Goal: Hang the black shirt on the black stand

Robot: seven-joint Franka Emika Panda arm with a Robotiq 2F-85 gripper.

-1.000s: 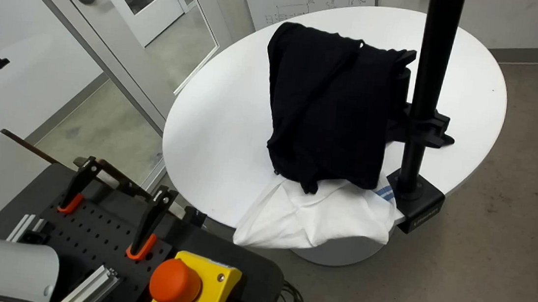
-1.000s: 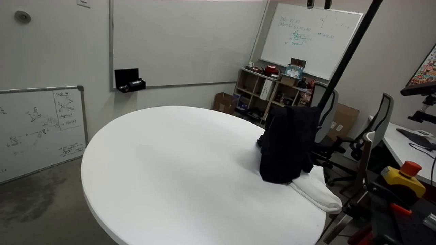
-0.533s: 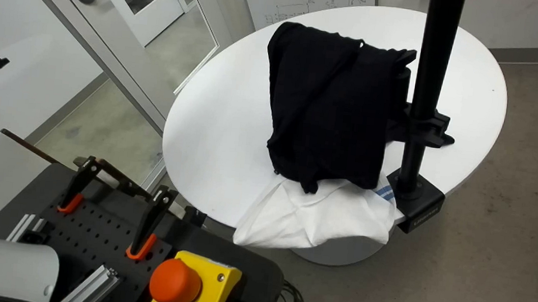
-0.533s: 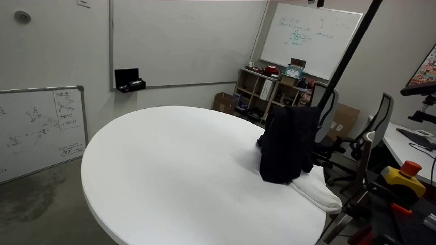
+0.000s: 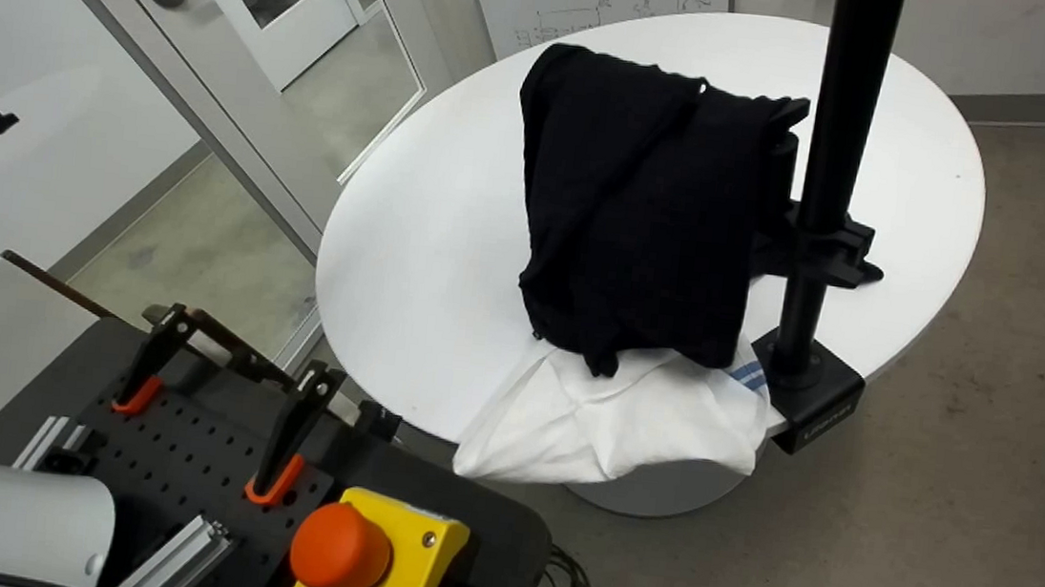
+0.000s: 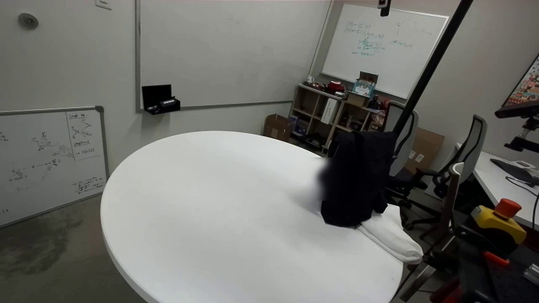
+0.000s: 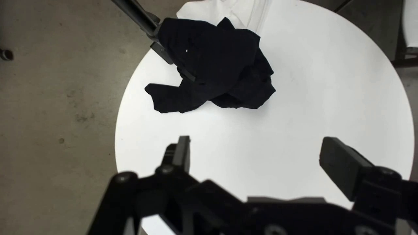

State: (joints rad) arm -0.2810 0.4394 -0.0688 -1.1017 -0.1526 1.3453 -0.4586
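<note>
The black shirt is hanging on the black stand — its folds are draping over the stand's side bracket, and in the wrist view one end is spreading out over the counter near the stand's base. That base is sitting at the edge of the round white counter. Beside the stand, a white cloth with blue stripes is reaching out from behind the shirt's lower edge and drooping over the rim. The tool is hovering apart from the stand — its fingers are standing wide apart, with the counter showing between them. Well apart from the stand, a yellow box with an orange button is standing.
</note>
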